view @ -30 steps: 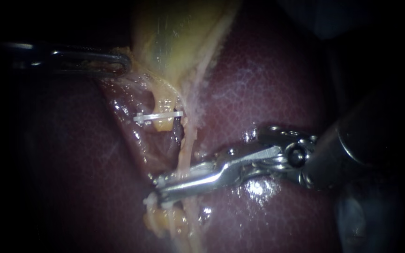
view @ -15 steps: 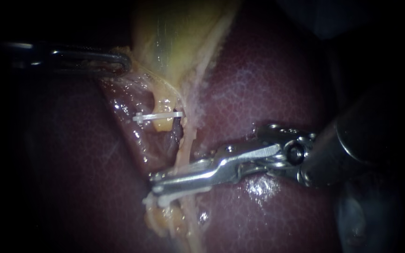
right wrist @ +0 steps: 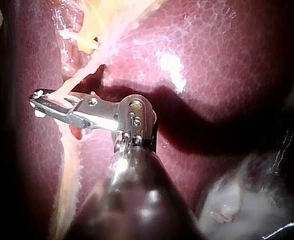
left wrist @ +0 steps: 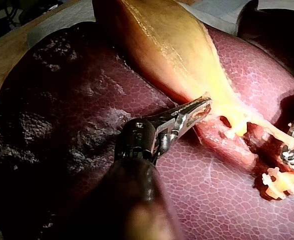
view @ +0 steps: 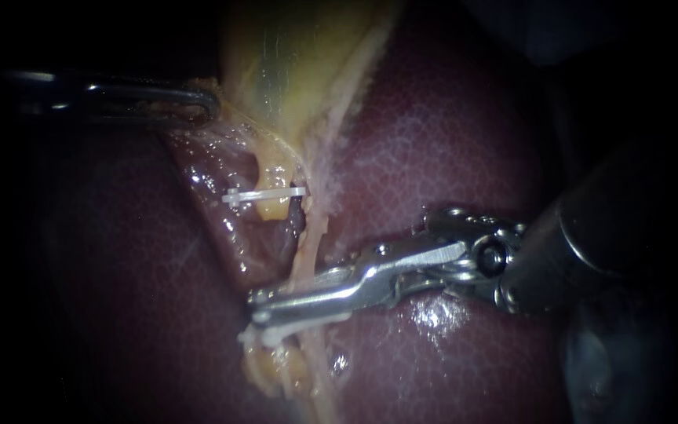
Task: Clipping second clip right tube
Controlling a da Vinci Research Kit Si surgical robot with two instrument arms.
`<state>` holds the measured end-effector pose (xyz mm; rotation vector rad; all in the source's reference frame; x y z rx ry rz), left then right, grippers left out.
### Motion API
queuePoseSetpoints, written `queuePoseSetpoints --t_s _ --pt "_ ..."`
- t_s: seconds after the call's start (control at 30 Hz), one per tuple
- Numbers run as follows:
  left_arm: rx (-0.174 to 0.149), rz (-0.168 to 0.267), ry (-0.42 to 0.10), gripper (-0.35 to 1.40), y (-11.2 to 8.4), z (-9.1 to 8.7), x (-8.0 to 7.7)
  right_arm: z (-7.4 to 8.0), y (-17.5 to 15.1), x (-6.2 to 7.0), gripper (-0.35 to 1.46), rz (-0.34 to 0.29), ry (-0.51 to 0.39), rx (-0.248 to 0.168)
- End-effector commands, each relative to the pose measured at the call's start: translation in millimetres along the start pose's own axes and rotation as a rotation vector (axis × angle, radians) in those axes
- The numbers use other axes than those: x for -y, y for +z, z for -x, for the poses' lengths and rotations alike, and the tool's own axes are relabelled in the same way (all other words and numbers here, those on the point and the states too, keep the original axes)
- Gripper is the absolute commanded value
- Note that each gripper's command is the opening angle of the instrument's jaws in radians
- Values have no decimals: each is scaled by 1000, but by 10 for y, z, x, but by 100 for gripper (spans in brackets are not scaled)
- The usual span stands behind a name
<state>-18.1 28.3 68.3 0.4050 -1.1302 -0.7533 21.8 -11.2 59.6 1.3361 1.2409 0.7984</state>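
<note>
Currently the right tool [view: 264, 312] sits at lower centre of the endoscope view, its jaws clamped across the right tube [view: 311, 232] with a white clip [view: 259, 335] at the tips (seating cannot be confirmed). The left tool [view: 198, 106], upper left, grips the gallbladder [view: 292, 63]. Step in hand: clip closure. Next move: release the jaws and withdraw without dragging the tube.

Glossy liver [view: 449, 141], polished metal right instrument [view: 264, 312], white plastic clip [view: 264, 194].
</note>
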Motion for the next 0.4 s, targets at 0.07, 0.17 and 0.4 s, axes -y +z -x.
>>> queuePoseSetpoints --t_s 0.07,0.17,0.4 --pt "0 0 0 -35 0 0 0 0 0 -1 -35 -2 0 3" --pt "0 -3 0 -35 0 0 0 0 0 -1 -35 -2 0 3" --pt "0 -3 0 -35 0 0 0 0 0 -1 -35 -2 0 3"
